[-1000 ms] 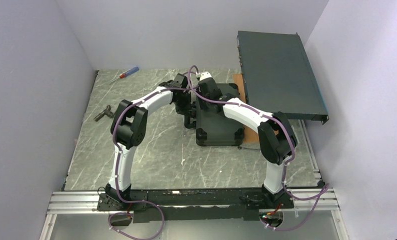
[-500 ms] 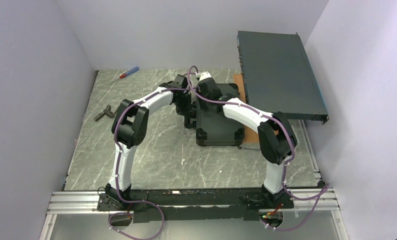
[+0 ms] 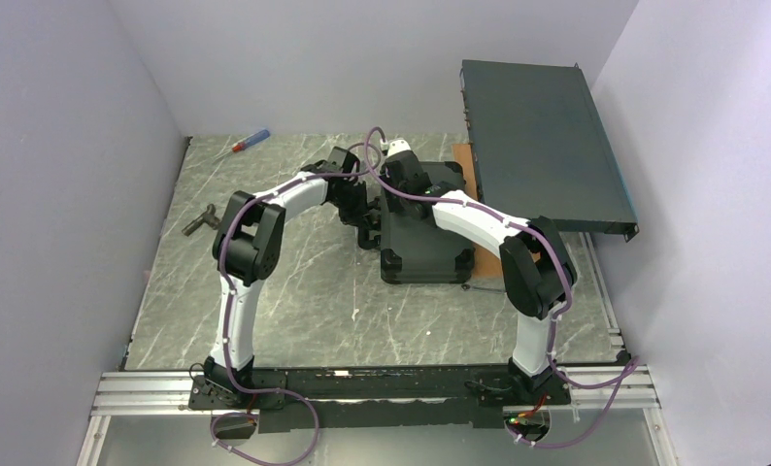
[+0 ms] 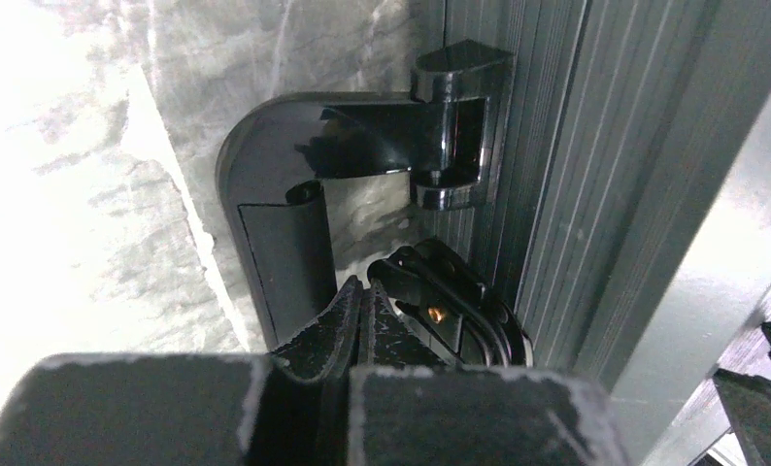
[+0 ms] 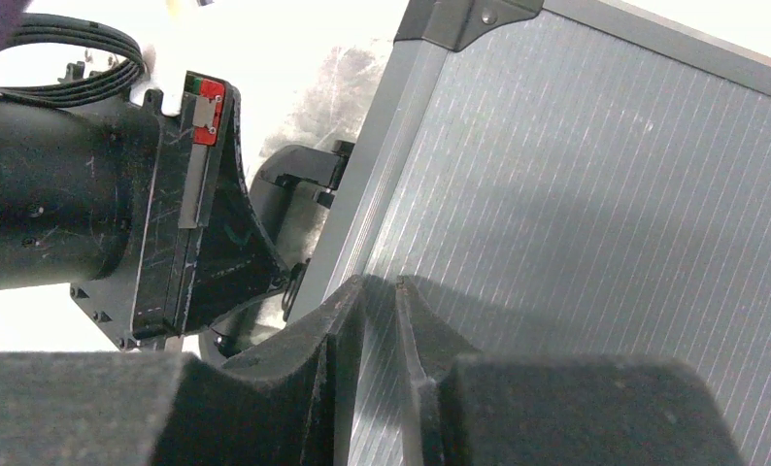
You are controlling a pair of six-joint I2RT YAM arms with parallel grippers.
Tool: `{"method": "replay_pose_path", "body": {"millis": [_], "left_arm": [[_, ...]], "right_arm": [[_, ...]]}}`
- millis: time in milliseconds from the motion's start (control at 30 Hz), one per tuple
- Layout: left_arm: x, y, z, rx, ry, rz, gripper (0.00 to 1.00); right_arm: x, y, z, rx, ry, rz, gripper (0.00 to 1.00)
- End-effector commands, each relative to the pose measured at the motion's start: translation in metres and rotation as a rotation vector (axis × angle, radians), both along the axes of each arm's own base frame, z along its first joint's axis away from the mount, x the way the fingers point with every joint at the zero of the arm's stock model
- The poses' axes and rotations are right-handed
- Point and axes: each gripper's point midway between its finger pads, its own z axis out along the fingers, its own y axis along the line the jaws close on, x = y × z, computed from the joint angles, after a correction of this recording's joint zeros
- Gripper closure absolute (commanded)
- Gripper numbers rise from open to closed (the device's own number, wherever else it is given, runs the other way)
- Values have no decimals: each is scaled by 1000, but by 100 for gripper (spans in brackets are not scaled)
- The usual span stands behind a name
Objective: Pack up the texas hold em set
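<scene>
The case point(image 3: 425, 254) lies mid-tabletop point(image 3: 294, 301), its handle point(image 4: 265, 155) on its left side. A rack box point(image 3: 542, 146) sits behind and right of the case. A screwdriver point(image 3: 246, 144) lies behind-left, a small tool point(image 3: 202, 220) well left.

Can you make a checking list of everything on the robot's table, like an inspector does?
Surface: grey marbled table.
Job's things: dark case lies closed and flat mid-table, black handle on its left side; no chips, cards or dice seen.
Clutter: screwdriver far left; small dark metal piece near the left edge; big flat dark box far right, orange mat peeking out beside it.
Pincers: left pincer shut beside the handle; right pincer slightly open over the lid, nothing seen between its fingers.
Cables: purple cables along both arms.
Surroundings: plain pale walls; metal rail at the near edge.
</scene>
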Motion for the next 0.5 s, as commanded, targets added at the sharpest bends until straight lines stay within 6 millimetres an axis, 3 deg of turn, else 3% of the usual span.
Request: {"method": "replay_pose_path", "body": {"millis": [0,333,467], "left_arm": [[-18,-48,-35,-162,36,-96,100],[-23,-69,-21,-306,14,-174,100],[-28,-84,4,-442,-43,-245,100]], "right_arm": [[-81,-16,-114,-140,394,96,78],[-90,-18,-131,-145,434,97,78],[-90,-18,-131,-146,438,97,78]]}}
